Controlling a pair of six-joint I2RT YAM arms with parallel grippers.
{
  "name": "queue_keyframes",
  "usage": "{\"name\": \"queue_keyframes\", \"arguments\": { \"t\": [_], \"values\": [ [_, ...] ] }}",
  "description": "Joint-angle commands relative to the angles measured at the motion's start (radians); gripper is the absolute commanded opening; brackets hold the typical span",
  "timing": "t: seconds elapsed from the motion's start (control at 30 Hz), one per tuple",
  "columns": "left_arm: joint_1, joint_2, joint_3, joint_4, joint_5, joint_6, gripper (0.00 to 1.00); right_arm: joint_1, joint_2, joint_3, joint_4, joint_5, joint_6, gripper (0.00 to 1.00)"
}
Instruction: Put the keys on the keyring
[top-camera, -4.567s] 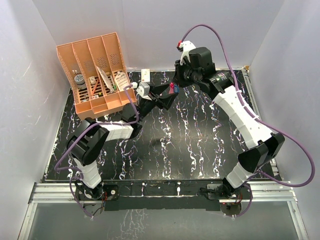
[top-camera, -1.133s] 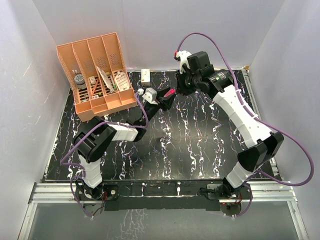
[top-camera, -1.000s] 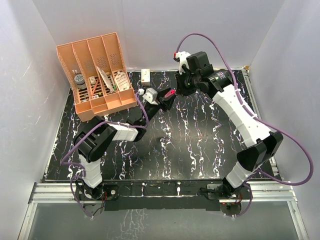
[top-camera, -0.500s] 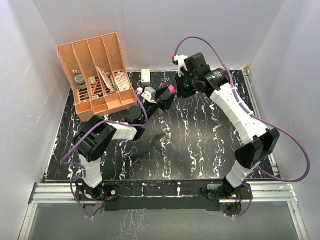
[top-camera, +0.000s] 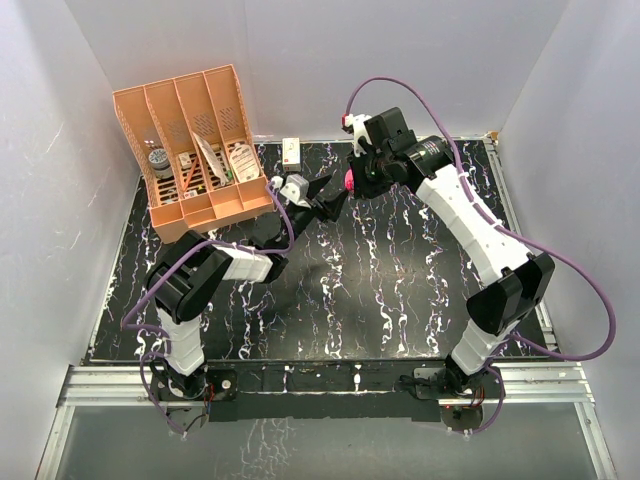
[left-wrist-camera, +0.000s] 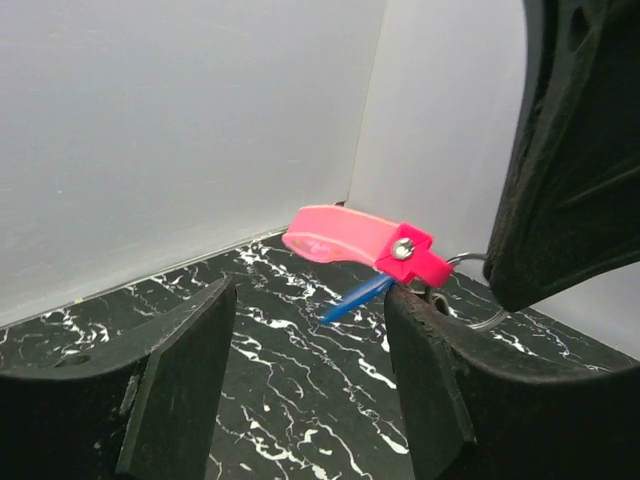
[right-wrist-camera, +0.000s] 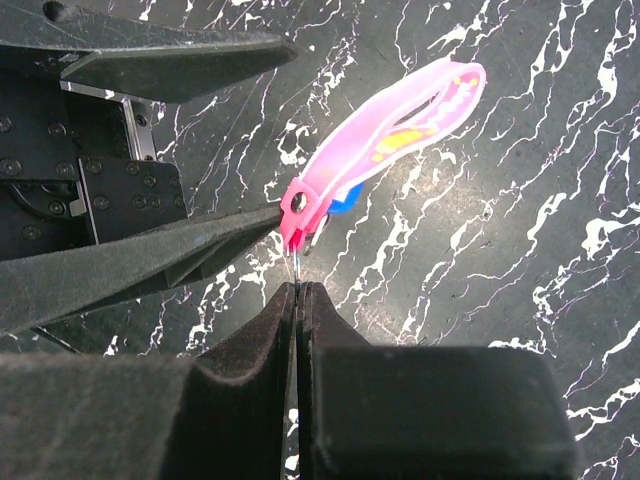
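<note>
Both raised, left pincer (top-camera: 335, 196) faces right pincer (right-wrist-camera: 298, 292).

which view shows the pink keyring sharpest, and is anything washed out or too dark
right wrist: the keyring is sharpest, though its far tip looks washed pale, and the right gripper is a dark mass with little detail; left wrist: keyring clear, the left gripper close and underlit; top external: even light, soft shadows, keyring only a pink speck

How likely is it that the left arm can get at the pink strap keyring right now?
Probably yes: the pink strap keyring hangs just ahead of the open left gripper, with nothing between them. The shut right gripper pinches its wire ring from the far end.
</note>
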Motion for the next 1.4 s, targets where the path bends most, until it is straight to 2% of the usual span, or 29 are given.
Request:
{"name": "queue_keyframes", "arguments": {
  "t": [0.0, 0.27, 0.43, 0.67, 0.77, 0.87, 1.07, 1.37],
  "values": [
    [0.01, -0.047, -0.024, 0.016, -0.046, 0.0, 0.6, -0.002, 0.002, 0.064, 0.002, 0.017, -0.008, 0.0],
    [0.024, -0.106, -0.112, -0.012, -0.076, 0.001, 0.61, -0.002, 0.007, 0.07, -0.008, 0.029, -0.008, 0.0],
    [0.034, -0.166, -0.167, 0.04, -0.018, 0.005, 0.62, -0.003, 0.022, 0.076, -0.029, 0.046, -0.008, 0.0],
    [0.037, -0.177, -0.119, 0.059, 0.162, 0.0, 0.62, -0.003, 0.036, 0.088, -0.042, 0.038, -0.005, 0.0],
    [0.038, -0.151, -0.068, 0.058, 0.263, -0.009, 0.57, -0.001, 0.036, 0.088, -0.042, 0.035, -0.005, 0.0],
    [0.042, -0.127, -0.04, 0.049, 0.343, -0.014, 0.56, -0.001, 0.033, 0.084, -0.043, 0.033, -0.005, 0.0],
    [0.046, -0.093, 0.001, -0.005, 0.414, -0.014, 0.53, -0.001, 0.025, 0.076, -0.039, 0.029, -0.008, 0.0],
    [0.048, -0.068, 0.01, -0.048, 0.403, 0.048, 0.51, -0.001, 0.015, 0.073, -0.036, 0.023, -0.008, 0.0]
  ]
}}
